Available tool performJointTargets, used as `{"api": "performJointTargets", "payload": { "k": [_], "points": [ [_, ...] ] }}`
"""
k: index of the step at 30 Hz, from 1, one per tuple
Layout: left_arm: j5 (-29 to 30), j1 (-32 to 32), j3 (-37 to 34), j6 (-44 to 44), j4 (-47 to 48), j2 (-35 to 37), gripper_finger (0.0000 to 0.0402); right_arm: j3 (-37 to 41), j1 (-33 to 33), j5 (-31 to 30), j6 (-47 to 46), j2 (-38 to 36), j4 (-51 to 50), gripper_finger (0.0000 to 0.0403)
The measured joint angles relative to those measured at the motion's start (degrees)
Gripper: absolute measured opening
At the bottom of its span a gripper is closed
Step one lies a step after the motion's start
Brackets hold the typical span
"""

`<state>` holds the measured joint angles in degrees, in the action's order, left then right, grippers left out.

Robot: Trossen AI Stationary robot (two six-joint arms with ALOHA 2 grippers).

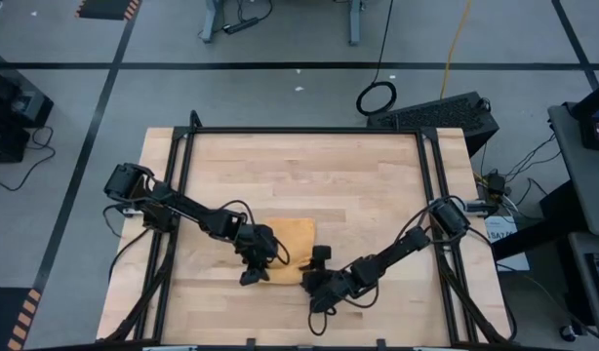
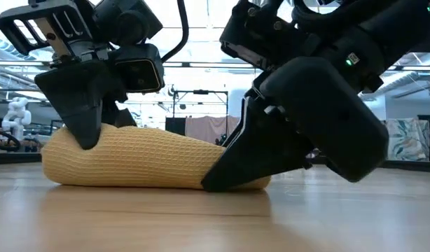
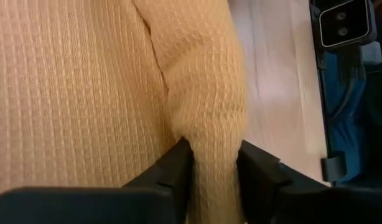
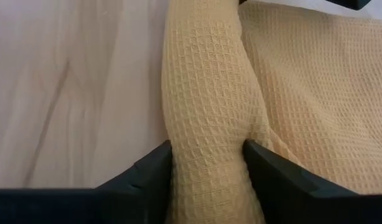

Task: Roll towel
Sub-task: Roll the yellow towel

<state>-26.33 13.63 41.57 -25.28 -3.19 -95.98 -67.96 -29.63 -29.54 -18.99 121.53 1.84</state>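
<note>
Two tools on one roll: towel part-rolled near the table's front edge

High view: towel lies flat on the wooden table, toward the front, about midway across. Left tool at its front-left corner, right tool at its front-right corner. No containers on the table.

Low view: rolled front edge reads as a fat yellow tube resting on the table, one tool bearing on each end.

Left wrist view: fingers nearly closed, squeezing the rolled fold; flat cloth beside it.

Right wrist view: fingers half open astride the roll, still closing, bare wood on one side, flat cloth on the other.

Judgement: early in the roll. Advance both ends together and level, keep the tube tight, or it will skew into a cone
</note>
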Motion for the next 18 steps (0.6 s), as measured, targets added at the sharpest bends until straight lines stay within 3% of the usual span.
{"api": "performJointTargets", "payload": {
  "k": [7,11,14,18],
  "points": [
    [-0.3,0.8,0.0,0.3,1.4,2.6,0.0195,0.2,0.2,1.8,-3.4,-1.6,-1.6,0.0125],
    [1.1,0.8,0.1,0.5,4.0,7.9,0.0229,0.2,1.6,6.7,-7.7,-2.6,-2.7,0.0093],
    [9.5,2.9,0.1,2.3,5.9,12.5,0.0236,0.1,3.4,12.7,-12.2,-2.9,-3.1,0.0081],
    [24.4,10.3,0.1,6.7,5.5,15.7,0.0237,0.1,5.1,16.7,-15.1,-2.8,-3.1,0.008]
  ]
}}
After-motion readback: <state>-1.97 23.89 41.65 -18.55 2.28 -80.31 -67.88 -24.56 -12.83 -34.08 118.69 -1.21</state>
